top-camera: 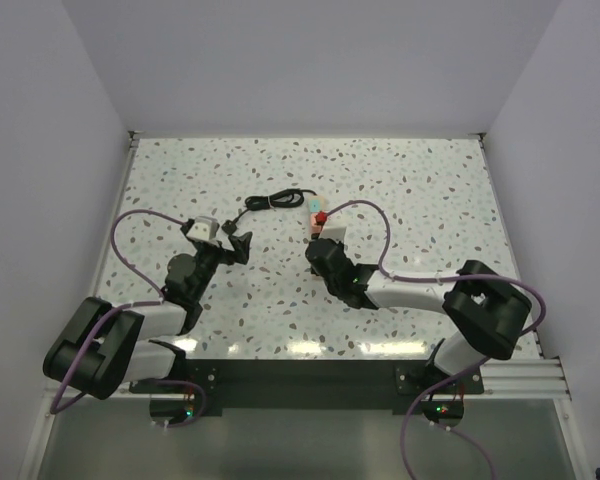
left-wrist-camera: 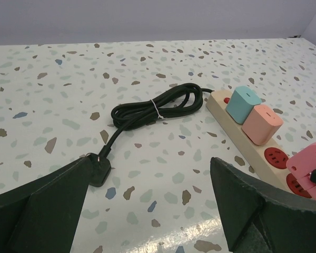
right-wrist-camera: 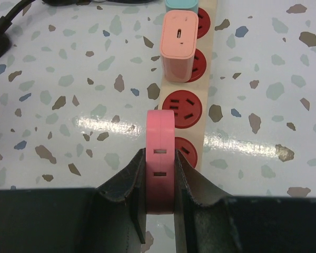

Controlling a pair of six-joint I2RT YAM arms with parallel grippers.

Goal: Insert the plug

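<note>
My right gripper [right-wrist-camera: 160,158] is shut on a pink plug [right-wrist-camera: 160,150], gripping its two flat sides. The plug hangs just above the near end of a beige power strip [right-wrist-camera: 209,63], over the nearest red socket [right-wrist-camera: 187,152] and left of centre. Beyond it, one free red socket [right-wrist-camera: 181,109] shows, then a peach adapter [right-wrist-camera: 179,45] and a teal adapter [right-wrist-camera: 181,3] plugged in. In the left wrist view the pink plug [left-wrist-camera: 310,166] shows at the right edge above the strip [left-wrist-camera: 226,124]. My left gripper [left-wrist-camera: 150,184] stands open over bare table, holding nothing.
The strip's black cord [left-wrist-camera: 155,108] lies coiled and tied left of the strip, and its black mains plug [left-wrist-camera: 97,169] rests beside my left finger. From above, the cord [top-camera: 270,202] lies between the left gripper [top-camera: 238,245] and right gripper [top-camera: 322,232]. White walls ring the table.
</note>
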